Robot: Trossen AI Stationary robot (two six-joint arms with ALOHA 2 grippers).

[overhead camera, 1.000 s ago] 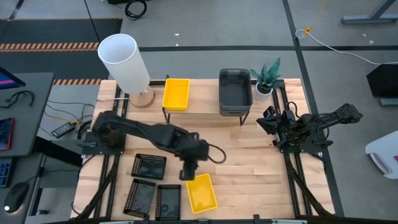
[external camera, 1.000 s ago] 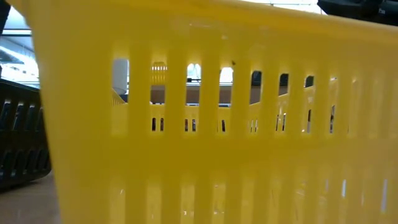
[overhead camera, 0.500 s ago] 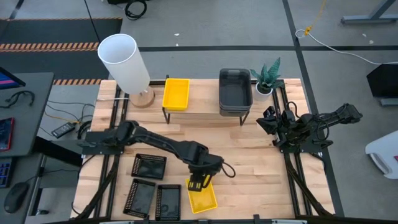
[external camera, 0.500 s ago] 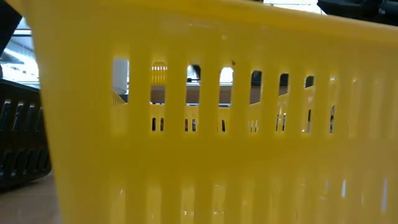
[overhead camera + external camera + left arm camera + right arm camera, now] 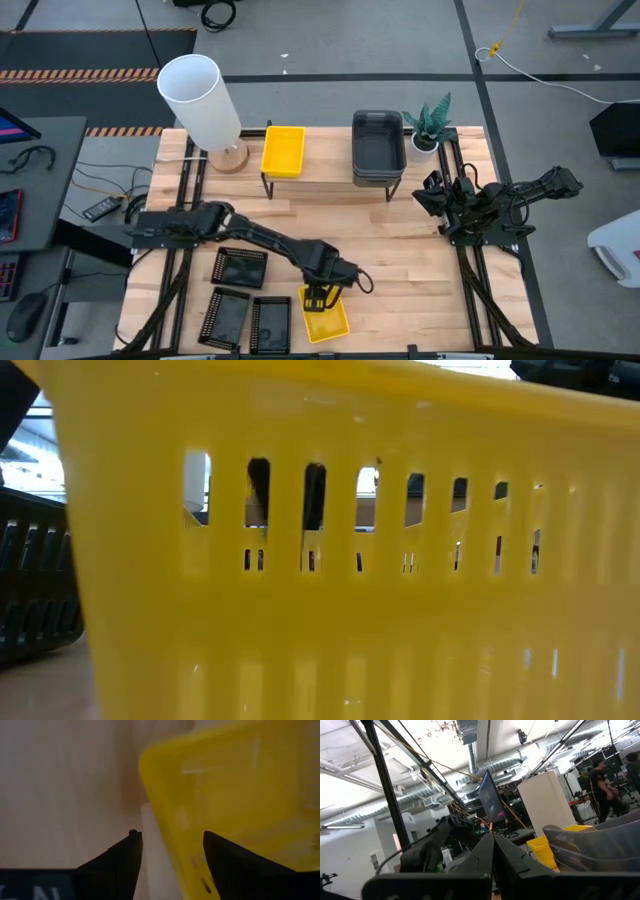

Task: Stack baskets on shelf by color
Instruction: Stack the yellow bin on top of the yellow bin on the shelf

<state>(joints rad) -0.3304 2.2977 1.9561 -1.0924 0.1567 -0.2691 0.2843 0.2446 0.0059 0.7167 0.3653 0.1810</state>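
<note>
My left tool is down at the near edge of the desk, its fingers spread wide and straddling one wall of the loose yellow basket: one finger outside, one inside. It is released, not yet gripping. My right tool waits clenched shut at the far right of the desk, holding nothing.

To do this well, I judge I should sink until the wall sits deep between the fingers, then clench squarely on the rim, so the basket hangs level and doesn't swing on the way to the shelf, where another yellow basket already sits beside the grey baskets. It has to nest into that one, so a tilted grip would catch the edge.

The high view gives the layout, with three black baskets lying just left of my target, but it hides the fingers' fit. The left wrist view shows that: the yellow corner passing between my two dark fingers, bare wood to one side. The low view is filled by the slotted yellow wall, with something dark behind two slots, probably my finger.
</note>
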